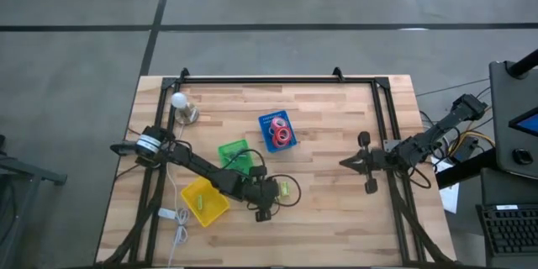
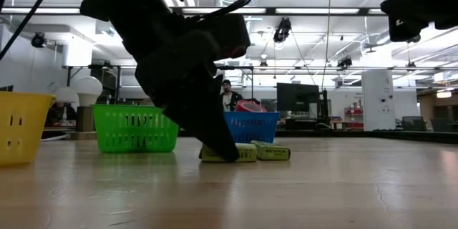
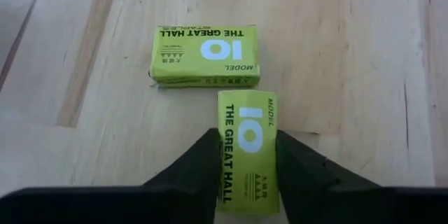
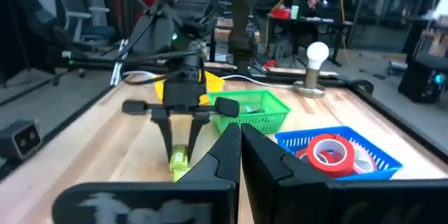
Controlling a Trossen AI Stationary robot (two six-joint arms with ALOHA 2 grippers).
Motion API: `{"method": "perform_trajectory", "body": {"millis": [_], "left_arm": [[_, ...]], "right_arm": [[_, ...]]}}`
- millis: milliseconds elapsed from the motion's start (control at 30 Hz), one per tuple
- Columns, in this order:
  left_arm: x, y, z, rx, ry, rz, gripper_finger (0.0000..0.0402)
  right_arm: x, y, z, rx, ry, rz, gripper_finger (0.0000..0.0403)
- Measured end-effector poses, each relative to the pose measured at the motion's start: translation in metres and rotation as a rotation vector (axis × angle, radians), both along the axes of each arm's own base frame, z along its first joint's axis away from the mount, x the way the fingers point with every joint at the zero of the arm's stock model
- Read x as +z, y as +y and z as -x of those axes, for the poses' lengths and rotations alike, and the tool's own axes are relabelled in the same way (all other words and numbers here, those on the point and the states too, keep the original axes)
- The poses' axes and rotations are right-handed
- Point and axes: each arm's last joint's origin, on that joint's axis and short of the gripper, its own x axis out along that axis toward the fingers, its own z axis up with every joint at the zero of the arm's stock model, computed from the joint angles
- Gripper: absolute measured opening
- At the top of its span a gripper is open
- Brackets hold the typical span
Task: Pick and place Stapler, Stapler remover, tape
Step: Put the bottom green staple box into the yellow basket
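I have the left tool point(image 3: 245, 161) down on the worktop point(image 1: 336, 210), its two fingers point(image 3: 199, 171) standing apart on either side of one small yellow-green staple box point(image 3: 248, 150). From the left wrist view I cannot tell whether the fingers actually press the box's long sides or only stand just beside them; I would call it bracketed, not clamped. The box's long axis runs straight out between the fingers, so the tool is lined up to close across its narrow width. That alignment is what the coming move turns on, and it looks right to me.

A second staple box point(image 3: 205, 56) lies just beyond the first, crosswise to it, near its far end but seemingly not touching. If I lift carelessly, the held box could nudge it.

From above, the left tool point(image 1: 267, 192) sits just beside the green bin point(image 1: 235, 156) and close to the yellow bin point(image 1: 204, 200). The tape rolls point(image 1: 281, 134), red-pink rings, already lie in the blue bin point(image 1: 276, 130), further back. I see no stapler or staple remover that I can identify with confidence.

The right tool point(image 1: 346, 163) waits well apart on the right side, fingers together in its own wrist view. The left arm is plainly the nearer one for these boxes.
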Motion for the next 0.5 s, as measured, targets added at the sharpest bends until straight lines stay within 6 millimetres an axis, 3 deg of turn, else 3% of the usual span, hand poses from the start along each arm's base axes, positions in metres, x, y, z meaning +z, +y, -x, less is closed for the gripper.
{"method": "perform_trajectory", "body": {"millis": [67,500], "left_arm": [[0.000,0.000,0.000,0.002,-0.003,0.002,0.0104],[0.000,0.000,0.000,0.034,-0.004,0.033,0.0119]], "right_arm": [[-0.003,0.000,0.000,0.012,0.007,0.022,0.0008],[-0.037,-0.004,0.002,0.060,0.168,-0.035,0.0008]]}}
